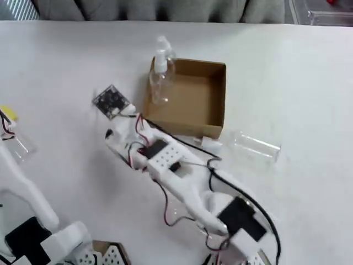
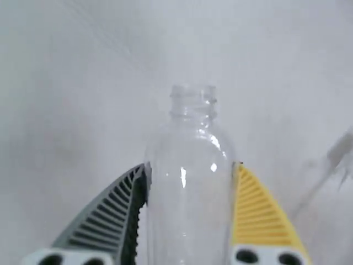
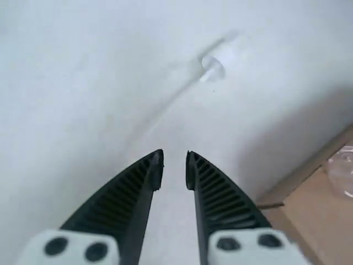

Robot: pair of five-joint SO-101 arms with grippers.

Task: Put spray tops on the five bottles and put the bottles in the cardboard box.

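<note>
A clear bottle (image 2: 190, 182) with a bare threaded neck sits between the grey and yellow fingers of my left gripper (image 2: 190, 168), which is shut on it; from above this pair is at the table's left edge, bottle (image 1: 21, 147), gripper (image 1: 11, 127). My right gripper (image 3: 174, 165) hovers over bare table left of the cardboard box (image 1: 216, 99), its black fingers a narrow gap apart with nothing between them. A spray top (image 3: 212, 65) lies beyond them. A bottle with a spray top (image 1: 161, 72) stands in the box at its left wall.
Another clear bottle (image 1: 256, 146) lies on its side right of the box's front corner, with a small white part (image 1: 210, 143) beside it. A spray top with its tube (image 2: 337, 157) lies near the held bottle. The right arm (image 1: 187, 182) and its cables cross the table's middle.
</note>
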